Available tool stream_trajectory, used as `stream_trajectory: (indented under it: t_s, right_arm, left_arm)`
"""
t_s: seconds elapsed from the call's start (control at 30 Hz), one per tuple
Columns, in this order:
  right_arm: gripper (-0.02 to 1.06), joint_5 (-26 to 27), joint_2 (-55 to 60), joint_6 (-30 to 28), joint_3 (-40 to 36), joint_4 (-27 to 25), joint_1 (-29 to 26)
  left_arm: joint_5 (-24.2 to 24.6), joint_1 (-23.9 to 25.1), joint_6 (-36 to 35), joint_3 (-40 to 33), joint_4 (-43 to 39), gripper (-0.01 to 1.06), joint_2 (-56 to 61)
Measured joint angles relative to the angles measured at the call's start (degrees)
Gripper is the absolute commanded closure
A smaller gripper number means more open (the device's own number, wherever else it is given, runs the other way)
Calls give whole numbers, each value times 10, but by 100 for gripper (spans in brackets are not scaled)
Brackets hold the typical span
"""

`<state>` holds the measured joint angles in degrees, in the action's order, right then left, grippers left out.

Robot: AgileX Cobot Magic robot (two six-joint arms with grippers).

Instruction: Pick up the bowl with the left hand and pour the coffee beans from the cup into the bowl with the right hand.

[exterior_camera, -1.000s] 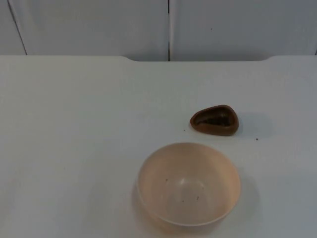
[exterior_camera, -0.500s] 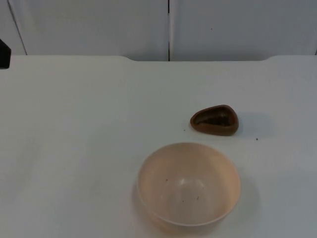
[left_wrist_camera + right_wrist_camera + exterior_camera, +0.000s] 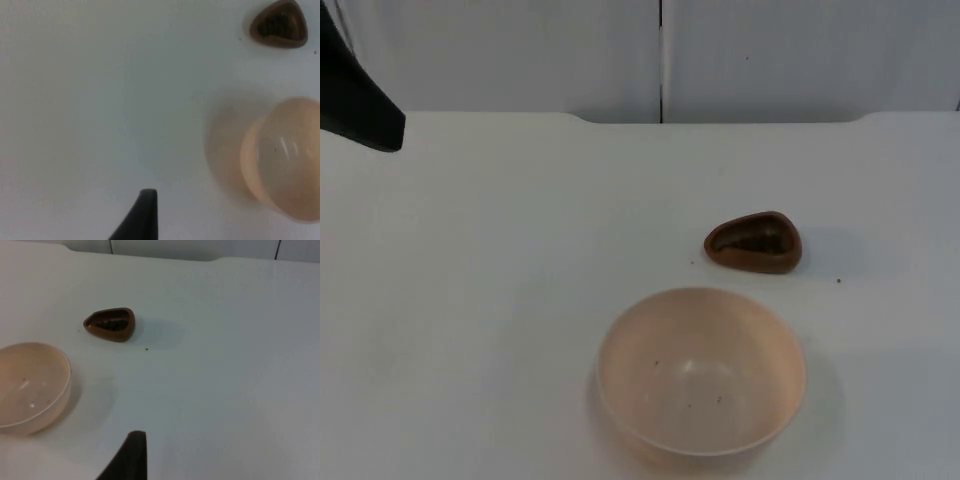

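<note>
Overhead, white table (image 3: 500, 300) meets grey partition wall (image 3: 520, 50) behind.

Bowl (image 3: 701, 371): smooth, faintly glossy peach plastic. Cup (image 3: 754, 242): brown, wood-like, matt. Table (image 3: 520, 250): matt white finish is observed.

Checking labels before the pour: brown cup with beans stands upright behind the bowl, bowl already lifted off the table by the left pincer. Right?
Not quite. The bowl is not lifted: the top view shows it resting on the table with nothing gripping it, and the left arm is far off at the table's back edge. The rest holds: the brown cup stands upright behind the bowl, dark beans inside.
</note>
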<state>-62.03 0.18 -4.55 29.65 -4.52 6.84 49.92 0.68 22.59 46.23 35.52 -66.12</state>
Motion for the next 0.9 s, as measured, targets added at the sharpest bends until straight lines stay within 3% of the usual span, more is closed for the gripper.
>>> stream_trajectory:
  t_s: [0.13, 0.43, 0.7, 0.9]
  right_arm:
    - [-1, 0, 0, 0, 0, 0, 0]
    - [-1, 0, 0, 0, 0, 0, 0]
    - [-1, 0, 0, 0, 0, 0, 0]
    - [-1, 0, 0, 0, 0, 0, 0]
  left_arm:
    - [-1, -20, 1, 0, 5, 10, -11]
    - [-69, -147, -24, 1, -7, 10, -99]
    - [-82, -199, -42, 15, -22, 10, -188]
    - [-94, -217, -97, 58, -56, 10, -265]
